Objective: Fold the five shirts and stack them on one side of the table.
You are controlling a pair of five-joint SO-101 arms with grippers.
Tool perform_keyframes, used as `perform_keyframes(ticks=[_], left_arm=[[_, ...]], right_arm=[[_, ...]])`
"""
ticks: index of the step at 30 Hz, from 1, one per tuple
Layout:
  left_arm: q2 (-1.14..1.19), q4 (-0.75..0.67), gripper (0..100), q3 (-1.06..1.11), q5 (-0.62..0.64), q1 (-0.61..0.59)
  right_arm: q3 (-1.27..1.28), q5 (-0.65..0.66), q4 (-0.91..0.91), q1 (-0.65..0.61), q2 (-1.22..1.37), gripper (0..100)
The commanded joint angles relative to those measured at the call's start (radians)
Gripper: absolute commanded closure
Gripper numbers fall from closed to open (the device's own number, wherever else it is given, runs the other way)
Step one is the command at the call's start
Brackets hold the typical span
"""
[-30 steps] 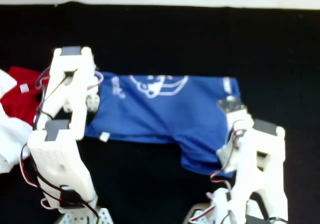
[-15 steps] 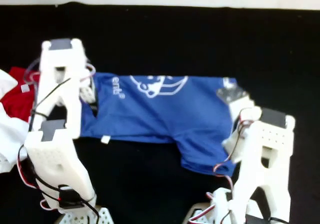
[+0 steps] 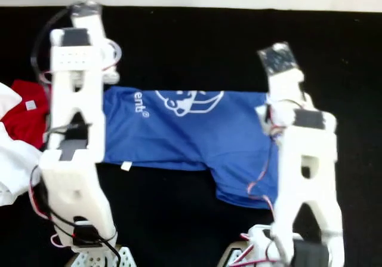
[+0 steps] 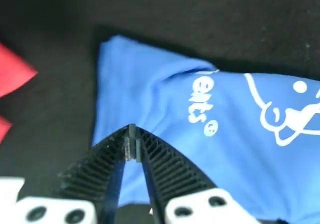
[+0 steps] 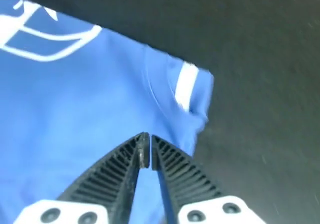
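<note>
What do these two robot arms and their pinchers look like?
The left arm and right arm are chunky white plastic segments with dark motor blocks at the joints and thin red, black and white wires looping alongside. The left gripper and right gripper each have two black, ridged, tapering fingers on white bases.
</note>
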Motion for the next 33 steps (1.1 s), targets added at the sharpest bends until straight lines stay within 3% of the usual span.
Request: perform_keyframes(ticks=[1, 7, 12, 17, 23, 30, 33], left_arm=[[0.084, -0.101, 99, -0.031, 0.012, 0.018], [0.214, -0.226, 99, -0.031, 0.012, -0.067], [0.257, -0.233, 99, -0.031, 0.005, -0.154], [0.302, -0.213, 99, -0.079, -0.025, -0.194], [0.269, -0.017, 99, -0.283, -0.023, -0.168], [0.229, 0.311, 99, -0.587, -0.023, -0.09], [0.185, 0.339, 99, -0.57, 0.021, -0.087]], right_arm=[[-0.039, -0.025, -0.209, -0.044, 0.177, 99.1], [-0.09, -0.018, -0.433, -0.007, 0.49, 99.1], [-0.223, -0.018, -0.447, 0.114, 0.674, 99.1], [-0.286, -0.017, -0.444, 0.174, 0.702, 99.1], [-0.286, -0.017, -0.318, 0.173, 0.567, 99.1], [-0.282, -0.018, -0.147, 0.171, 0.291, 99.1], [-0.282, -0.018, -0.025, 0.171, 0.179, 99.1]])
